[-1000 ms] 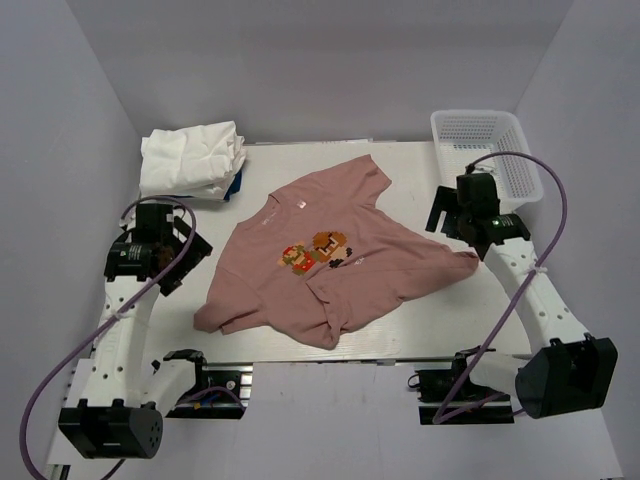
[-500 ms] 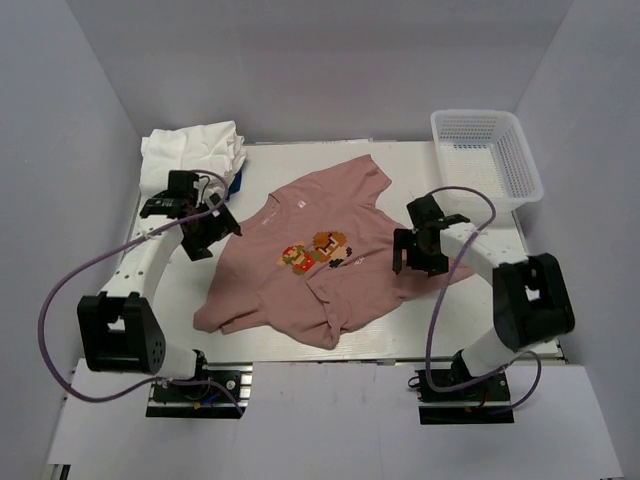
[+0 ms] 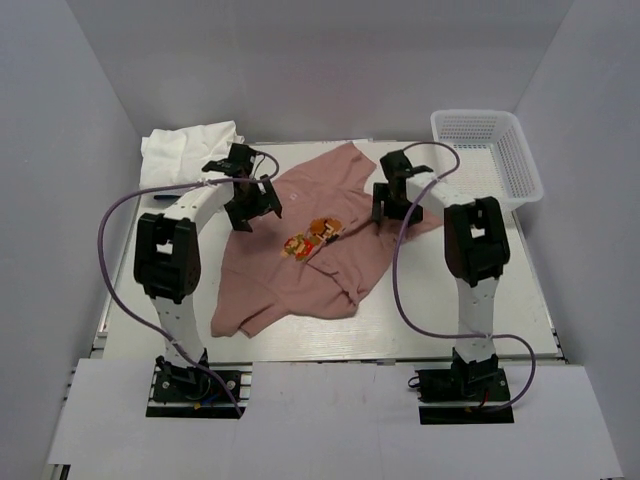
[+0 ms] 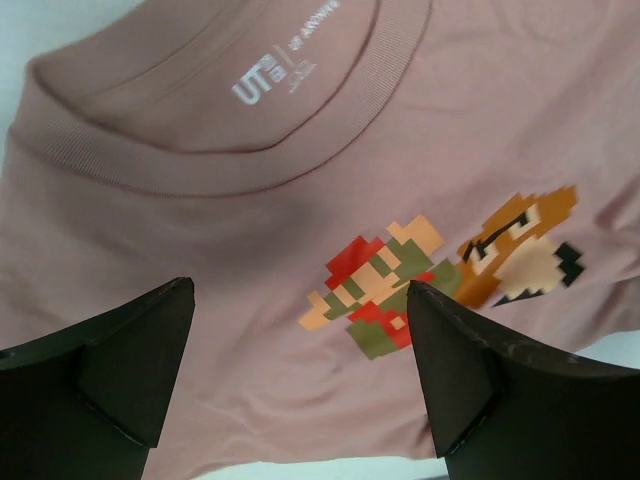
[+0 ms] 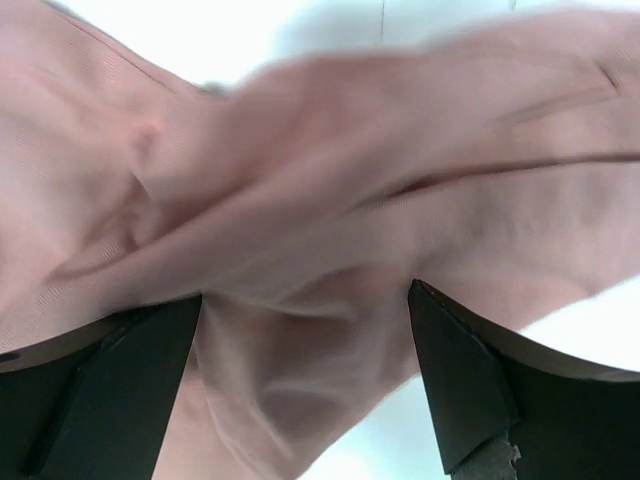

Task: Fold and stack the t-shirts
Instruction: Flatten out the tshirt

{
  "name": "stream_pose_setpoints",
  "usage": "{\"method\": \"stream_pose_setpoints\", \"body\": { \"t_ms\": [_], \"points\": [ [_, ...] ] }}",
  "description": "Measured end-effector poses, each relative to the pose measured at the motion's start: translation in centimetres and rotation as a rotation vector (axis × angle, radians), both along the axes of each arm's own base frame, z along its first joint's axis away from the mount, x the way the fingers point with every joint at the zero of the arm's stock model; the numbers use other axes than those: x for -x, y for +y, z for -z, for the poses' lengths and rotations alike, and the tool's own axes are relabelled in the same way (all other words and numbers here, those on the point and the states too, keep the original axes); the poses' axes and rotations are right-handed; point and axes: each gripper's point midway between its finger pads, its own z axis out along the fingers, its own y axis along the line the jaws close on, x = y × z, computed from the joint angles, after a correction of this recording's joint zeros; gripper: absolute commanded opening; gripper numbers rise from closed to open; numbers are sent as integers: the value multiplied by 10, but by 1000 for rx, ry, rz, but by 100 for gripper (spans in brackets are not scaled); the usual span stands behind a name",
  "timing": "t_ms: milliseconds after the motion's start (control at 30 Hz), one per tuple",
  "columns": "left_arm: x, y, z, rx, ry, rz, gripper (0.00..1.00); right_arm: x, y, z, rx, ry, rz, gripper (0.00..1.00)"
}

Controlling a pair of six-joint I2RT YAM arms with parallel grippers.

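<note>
Left pincer [image 3: 252, 205] and right pincer [image 3: 388, 203] gape over the rumpled dusty-pink cotton t-shirt [image 3: 300, 275], not yet folded; white cotton shirts [image 3: 185, 152] already lie piled.

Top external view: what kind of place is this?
Likely a lab test cell, not a home: plain white walls box in a white table, two black-and-white robot arms are bolted at its near edge, and a dusty pink cotton t-shirt and white plastic mesh basket look staged.
</note>
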Motion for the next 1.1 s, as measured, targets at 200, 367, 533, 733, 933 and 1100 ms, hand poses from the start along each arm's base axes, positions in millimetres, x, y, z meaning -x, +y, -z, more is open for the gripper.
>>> {"method": "stream_pose_setpoints", "body": {
  "t_ms": [200,367,533,733,933,1100],
  "points": [
    [-27,-11,4,-30,-26,11,96,-18,-5,-11,76,-36,-32,90],
    [-60,-35,18,-23,-63,61,97,39,5,-51,71,-72,-211,90],
    [-80,-54,42,2,-77,93,98,71,87,-103,-26,-242,-564,90],
    [-105,-45,51,-51,-89,34,98,99,172,-51,-50,-166,-855,90],
    [-112,-18,55,-139,-68,-60,98,115,199,-5,-32,-91,-944,87],
    [-109,-5,55,-166,-68,-89,100,101,215,-9,-47,-149,-914,56]
  ]
}}
